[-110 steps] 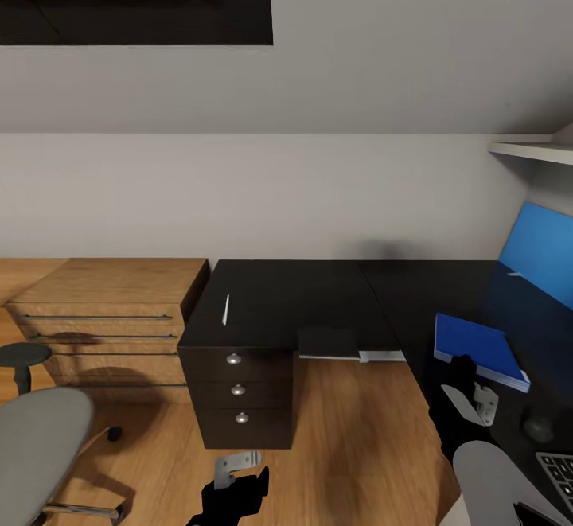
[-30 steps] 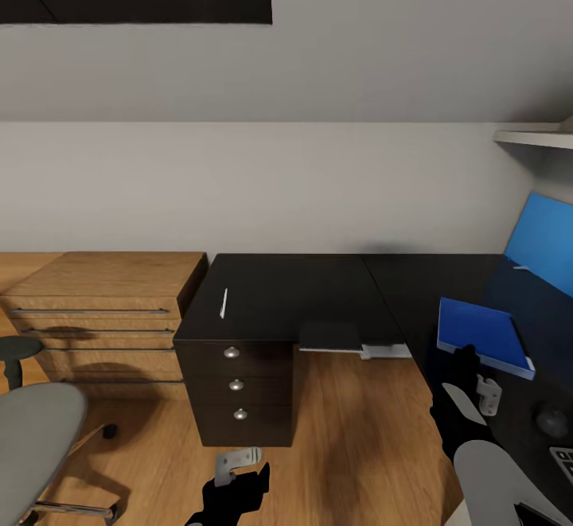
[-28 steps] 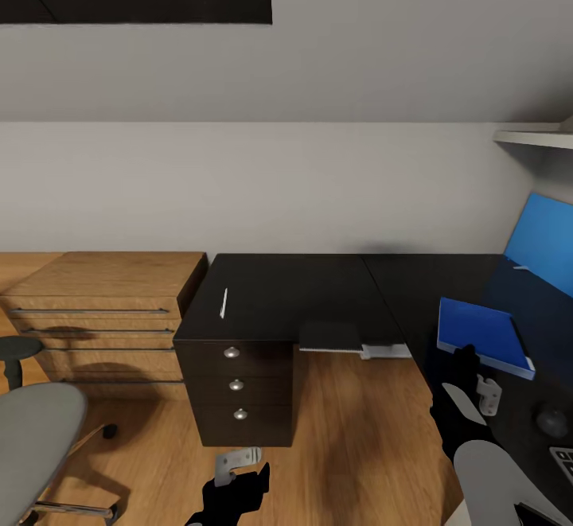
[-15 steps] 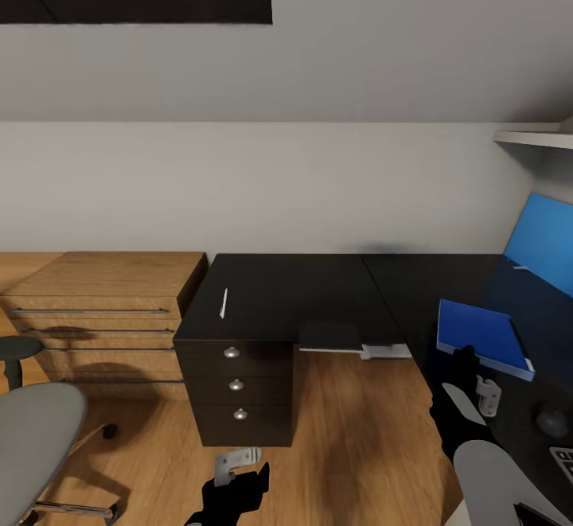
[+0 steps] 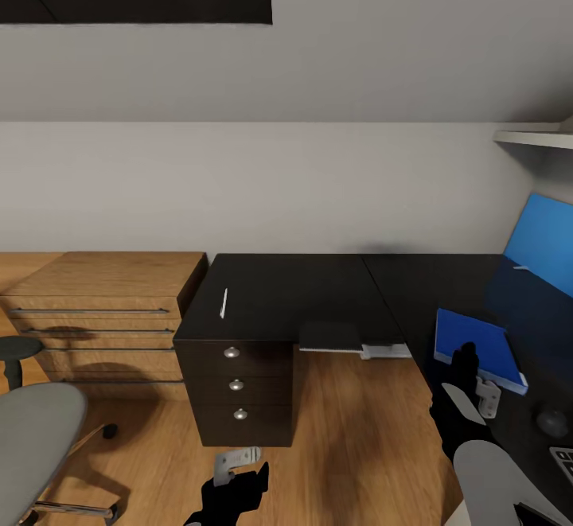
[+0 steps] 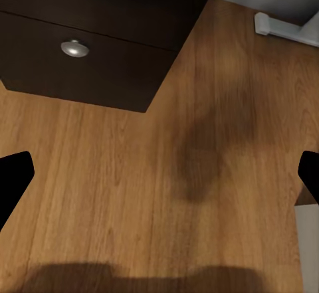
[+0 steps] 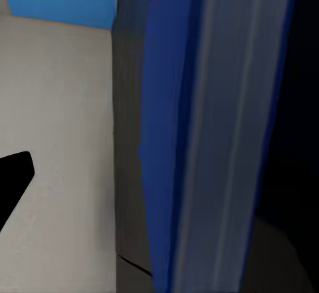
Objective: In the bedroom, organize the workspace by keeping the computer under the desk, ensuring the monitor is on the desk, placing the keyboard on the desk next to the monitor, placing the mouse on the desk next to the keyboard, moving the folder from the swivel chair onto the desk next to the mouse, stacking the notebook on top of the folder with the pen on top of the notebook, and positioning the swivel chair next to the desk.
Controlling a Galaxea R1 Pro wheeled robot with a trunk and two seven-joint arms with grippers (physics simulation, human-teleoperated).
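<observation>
Fingers of the left gripper (image 6: 159, 180) were spread wide, empty, over bare wood floor (image 5: 362, 438) near the black drawer unit (image 5: 236, 387). Right gripper (image 5: 468, 367): fingers at the near edge of a blue book (image 5: 477, 348), likely the folder or notebook; could not tell whether clenched or released, though the right wrist view showed the blue cover and page edges very close, suggesting a nudge or grasp.

Book lay on the bench (image 5: 318, 295) at 4 o'clock of the head view, in front of the blue back panel (image 5: 545, 243). Mouse (image 5: 551, 422) just past it at 4 o'clock, keyboard (image 5: 563, 462) corner beside that. Pen (image 5: 224, 303) lay alone on the far wing, well apart, probably awaiting stacking.

Swivel chair (image 5: 36, 442) stood at 8 o'clock beside a wooden drawer chest (image 5: 99, 311). Plain pale wall (image 5: 286, 184); shelf (image 5: 535, 138) at 3 o'clock.
</observation>
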